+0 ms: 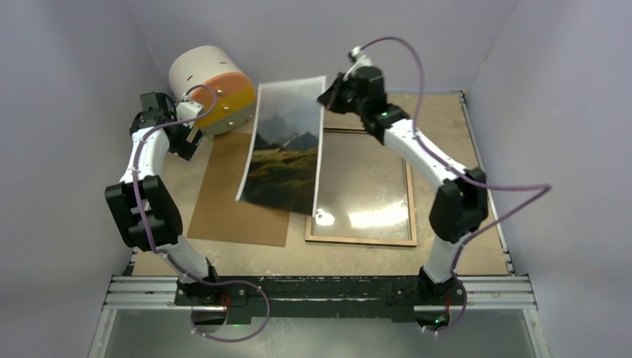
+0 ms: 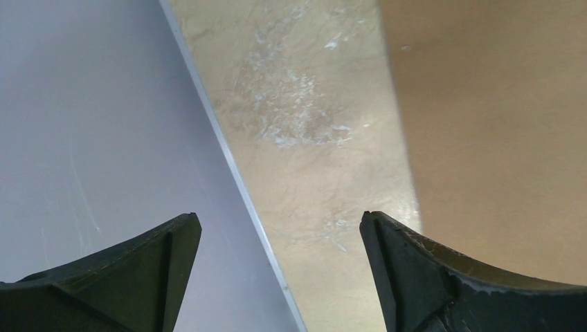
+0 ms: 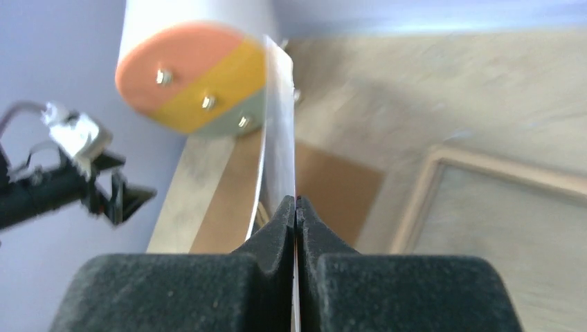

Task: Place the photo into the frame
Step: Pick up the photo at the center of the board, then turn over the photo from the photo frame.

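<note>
left arm: elbow kinked out to the left, forearm running up that side
left hand: fingers spread wide, holding nothing
right arm: elbow out right, forearm reaching far forward and inward
right hand: tips pinched tight on the photo edge

The photo shows dark grey hills, a pale sky and yellow-green grass. The frame has a light wood rim. The board near the table's left edge is plain brown. The table is tan with white scratches. The white drum has an orange, yellow and grey-green end.
</note>
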Robot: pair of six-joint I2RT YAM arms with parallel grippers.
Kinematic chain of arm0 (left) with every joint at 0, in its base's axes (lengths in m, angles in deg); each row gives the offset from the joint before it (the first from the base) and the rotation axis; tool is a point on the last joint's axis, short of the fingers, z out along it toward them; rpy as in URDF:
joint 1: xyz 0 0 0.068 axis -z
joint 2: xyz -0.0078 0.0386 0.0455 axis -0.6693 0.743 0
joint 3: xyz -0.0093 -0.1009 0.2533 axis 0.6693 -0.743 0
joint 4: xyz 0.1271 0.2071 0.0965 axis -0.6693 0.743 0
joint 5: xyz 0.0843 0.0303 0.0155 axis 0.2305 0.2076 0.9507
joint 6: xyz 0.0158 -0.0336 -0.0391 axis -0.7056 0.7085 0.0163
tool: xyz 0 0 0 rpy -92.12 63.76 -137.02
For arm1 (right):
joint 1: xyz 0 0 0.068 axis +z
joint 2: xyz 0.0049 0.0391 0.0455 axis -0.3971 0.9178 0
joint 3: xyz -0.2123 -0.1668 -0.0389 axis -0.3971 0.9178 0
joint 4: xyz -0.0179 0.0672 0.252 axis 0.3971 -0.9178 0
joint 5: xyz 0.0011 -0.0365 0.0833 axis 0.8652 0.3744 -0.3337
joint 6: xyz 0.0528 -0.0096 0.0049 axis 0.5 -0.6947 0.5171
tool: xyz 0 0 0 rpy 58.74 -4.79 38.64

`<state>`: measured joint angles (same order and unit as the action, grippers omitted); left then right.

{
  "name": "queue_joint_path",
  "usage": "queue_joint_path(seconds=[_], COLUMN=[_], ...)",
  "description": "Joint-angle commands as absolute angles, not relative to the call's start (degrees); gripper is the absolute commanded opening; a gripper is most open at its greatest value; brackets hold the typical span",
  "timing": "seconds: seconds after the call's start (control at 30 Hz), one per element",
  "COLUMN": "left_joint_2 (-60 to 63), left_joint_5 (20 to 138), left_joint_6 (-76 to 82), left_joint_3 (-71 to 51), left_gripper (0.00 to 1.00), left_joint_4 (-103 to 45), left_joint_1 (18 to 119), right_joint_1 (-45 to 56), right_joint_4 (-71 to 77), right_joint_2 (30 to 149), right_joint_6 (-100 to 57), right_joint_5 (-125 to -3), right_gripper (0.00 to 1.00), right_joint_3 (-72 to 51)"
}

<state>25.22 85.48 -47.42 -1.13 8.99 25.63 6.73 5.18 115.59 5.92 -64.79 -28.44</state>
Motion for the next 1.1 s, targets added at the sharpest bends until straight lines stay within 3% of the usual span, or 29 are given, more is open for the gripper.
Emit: queue_joint_path(seconds=[0.0,0.13,0.27,0.43,0.57,0.9,1.07], left_joint_2=[21.5,21.46,21.73,21.58,20.34,19.56,18.48], left_joint_5=[79.99,79.28,78.52,76.51,76.58,76.96,77.33], left_joint_6=[-44.67,-44.31,-44.14,-43.87,-44.4,-44.79,-45.79], left_joint_3=[-0.3,-2.19,-3.57,-3.93,-4.64,-5.64,-6.19], left_gripper=[0.94,0.96,0.96,0.95,0.95,0.97,0.97], left_joint_4=[13.82,13.36,12.97,13.52,13.36,13.14,13.64], left_joint_1=[26.18,26.18,26.28,26.37,26.37,26.51,26.98], right_joint_1=[1.47,0.53,0.28,0.55,4.38,8.91,8.86], right_joint_4=[-8.95,-11.88,-12.06,-26.08,-36.31,-35.8,-42.84], right_joint_2=[104.06,88.37,78.25,85.94,96.99,110.12,119.8], right_joint_6=[-1.86,-6.47,-12.55,-14.45,-14.2,-1.71,8.21], right_joint_5=[-53.49,-33.86,-28.82,-32.75,-36.3,-43.16,-45.08], right_gripper=[0.0,0.0,0.0,0.0,0.0,0.0,0.0], right_joint_3=[-32.63,-28.48,-30.53,-48.02,-53.94,-42.84,-50.6])
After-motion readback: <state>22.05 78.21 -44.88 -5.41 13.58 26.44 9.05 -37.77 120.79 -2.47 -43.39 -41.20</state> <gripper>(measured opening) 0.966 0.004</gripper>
